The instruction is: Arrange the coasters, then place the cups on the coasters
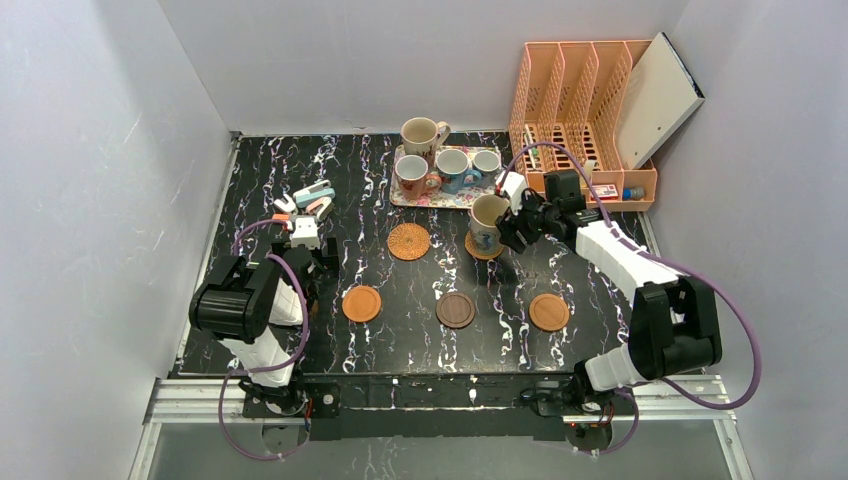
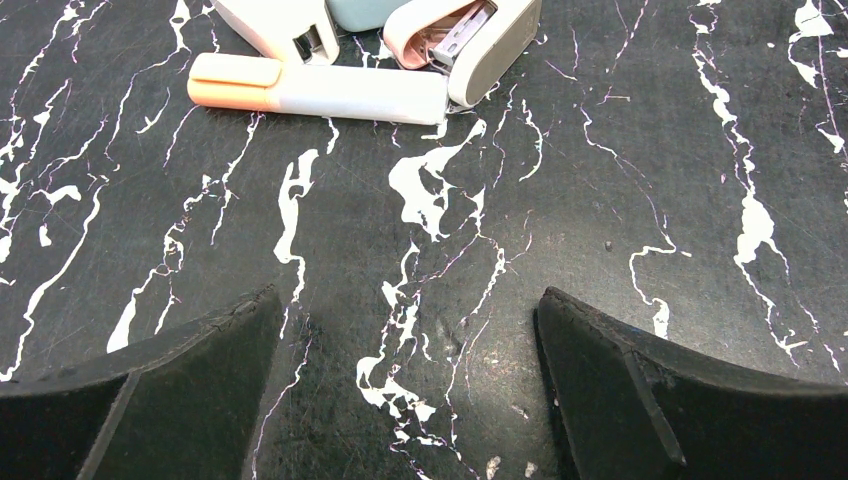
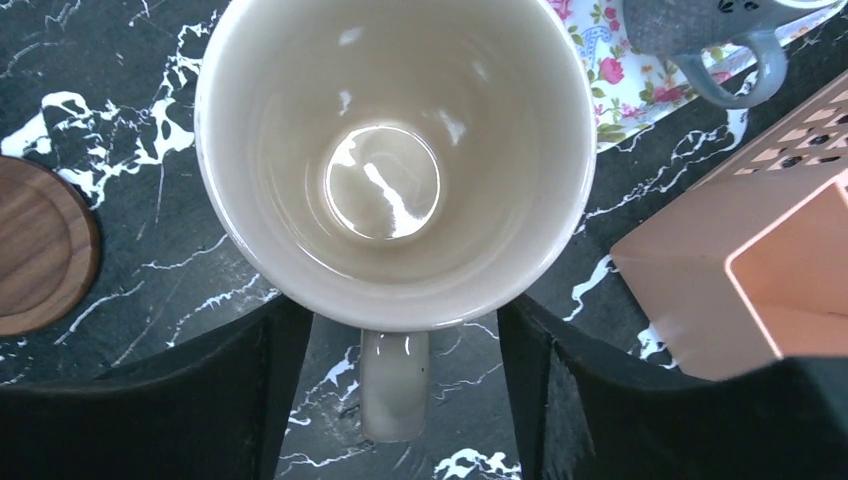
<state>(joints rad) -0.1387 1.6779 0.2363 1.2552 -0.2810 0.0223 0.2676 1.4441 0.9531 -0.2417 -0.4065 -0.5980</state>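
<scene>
Just in front of the floral tray point(image 1: 430, 198), the cream mug point(image 3: 395, 150) stands upright on a woven coaster point(image 1: 475, 250). My right gripper point(image 3: 403, 330) is released, jaws apart either side of the mug's handle, not touching it. My left gripper point(image 2: 410, 310) hangs spread wide above the marbled table point(image 2: 600, 180), near a highlighter point(image 2: 315, 90).
</scene>
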